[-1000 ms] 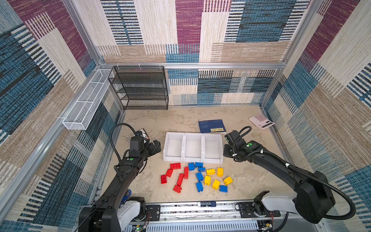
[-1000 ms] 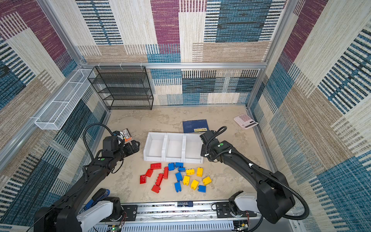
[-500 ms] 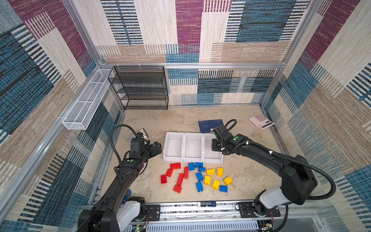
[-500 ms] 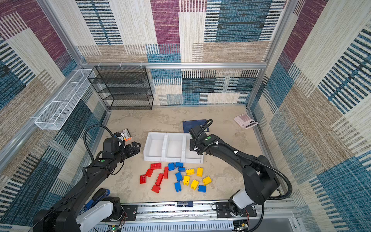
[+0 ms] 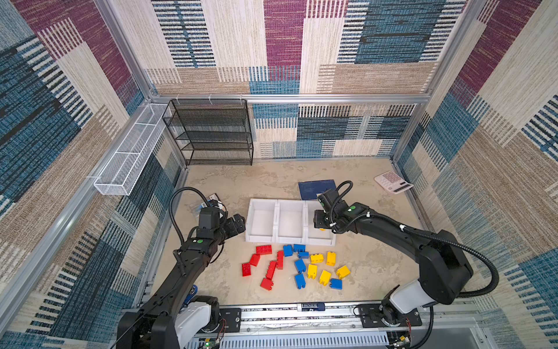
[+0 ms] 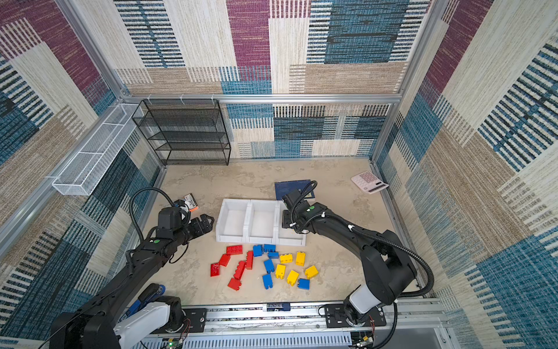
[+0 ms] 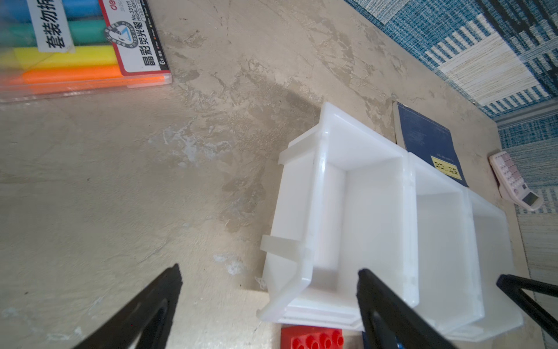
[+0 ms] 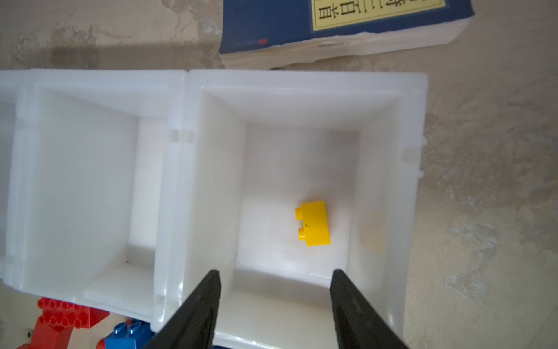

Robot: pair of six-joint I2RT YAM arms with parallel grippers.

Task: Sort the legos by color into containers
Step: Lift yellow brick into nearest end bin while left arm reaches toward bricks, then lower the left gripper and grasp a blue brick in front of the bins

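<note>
In both top views the three white containers (image 5: 277, 211) sit side by side in the middle of the table (image 5: 241, 187). The loose legos (image 5: 297, 266) lie just in front of their low lips, reds toward the left, blues in the middle, yellows toward the right. The right gripper (image 5: 317, 220) hangs over the right-hand container (image 6: 293, 240). The left gripper (image 5: 239, 223) hovers just beside the left-hand container (image 5: 250, 223), apart from it.

From the left wrist, that gripper's fingers are spread wide with nothing between them. The left-hand container looks empty, a red brick (image 7: 312, 338) peeks out at its front lip, and a highlighter pack (image 7: 75, 60) lies well off to one side.

From the right wrist, the right gripper's fingers stand apart and empty above the right-hand container's front lip. A single yellow brick (image 8: 314, 223) lies on its side on the floor of that bin, clear of the fingers. The middle bin is bare, and a blue book (image 8: 332, 24) rests just behind.

I'd say the drop of this yellow is done and the sorting has barely begun, with one brick in and all the rest on the table. Next, the right arm needs to lift clear of the bin wall and go for the yellow group. Those yellows sit close to blue ones, so the fingers must straddle one brick without shoving its neighbours.
</note>
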